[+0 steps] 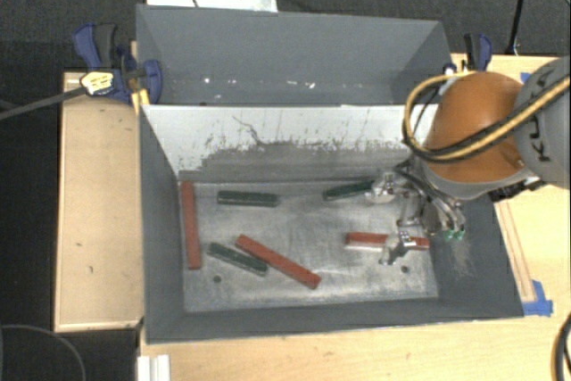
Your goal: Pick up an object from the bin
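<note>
**Pincer sitting over the right end of the short red bar**

From the camera view, looking down into the grey bin (294, 58), the arm is coming in from the right, with its orange-domed wrist hanging over the bin's right side. The pincer (400, 251) is pointing down at the floor of the bin near the right wall. From here I cannot tell whether it is apart or together, as the metalwork is crowding that spot.

The short red bar (368, 239) is lying flat right beneath it. Its long axis is running nearly straight across the view, with the right end meeting the pincer and the rest stretching away leftwards. I am judging that any closing would have to come across that axis, at the bar's right end rather than its middle.

A green bar (346, 190) is lying just behind, near the back slope, apart from the red one. The other bars are resting well off to the left.
</note>
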Action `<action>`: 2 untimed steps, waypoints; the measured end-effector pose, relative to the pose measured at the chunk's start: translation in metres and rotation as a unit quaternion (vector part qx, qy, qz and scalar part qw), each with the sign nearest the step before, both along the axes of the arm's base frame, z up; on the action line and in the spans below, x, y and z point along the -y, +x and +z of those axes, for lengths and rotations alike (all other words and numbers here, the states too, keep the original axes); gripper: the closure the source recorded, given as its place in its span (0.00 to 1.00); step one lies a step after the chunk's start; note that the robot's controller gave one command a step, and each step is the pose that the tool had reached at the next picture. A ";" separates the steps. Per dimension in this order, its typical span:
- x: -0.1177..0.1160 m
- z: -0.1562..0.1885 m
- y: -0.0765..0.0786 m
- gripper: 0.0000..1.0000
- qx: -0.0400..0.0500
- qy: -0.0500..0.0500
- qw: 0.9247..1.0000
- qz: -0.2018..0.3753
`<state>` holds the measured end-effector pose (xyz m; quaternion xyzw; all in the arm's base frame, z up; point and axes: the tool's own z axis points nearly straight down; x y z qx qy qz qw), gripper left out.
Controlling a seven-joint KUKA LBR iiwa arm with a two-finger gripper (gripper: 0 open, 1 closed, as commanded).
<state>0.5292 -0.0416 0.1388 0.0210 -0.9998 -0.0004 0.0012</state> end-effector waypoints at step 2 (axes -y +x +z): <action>0.010 -0.069 -0.012 0.00 0.003 0.000 0.995 -0.099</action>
